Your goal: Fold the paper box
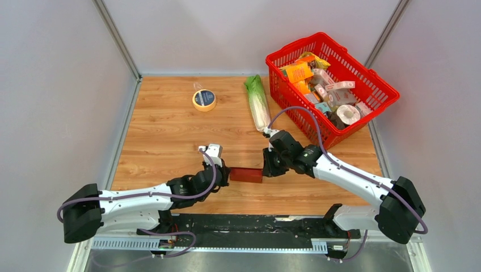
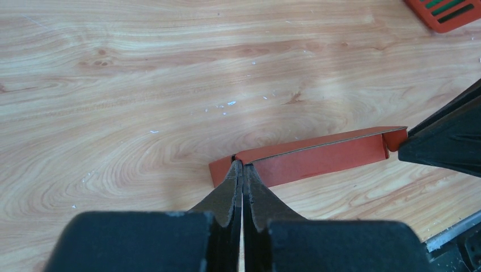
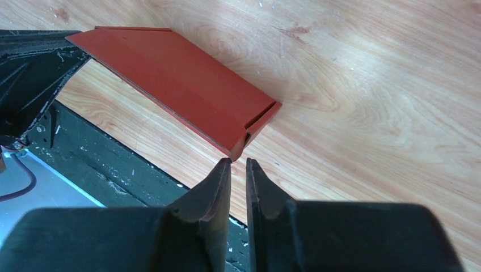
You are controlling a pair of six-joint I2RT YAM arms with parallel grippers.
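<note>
Top external view: one red mesh basket sits at the far right corner of a wood-grain bench. It is heaped with small packaged goods: orange packets, pale boxes and a white roll, crowded too closely to count. Outside the basket there are three loose things. One tape roll lies far left of centre, one wrapped cabbage lies just left of the basket, and one dark-red box is near the front edge, midway between the two arms. The box is a flattened, shallow slab with a narrow flap at each end. The left pincer is closed tight, its tips pinching the box's left end. The right pincer stands only narrowly parted, nothing between its tips, and points at the box's right corner, just short of it. In the right wrist view the box sits at a tilt above the wood. Two white-and-black arms reach in from a dark rail at the near edge, each trailing a purple cable. Plain grey walls enclose the bench on three sides, with metal strips at the two back corners.
</note>
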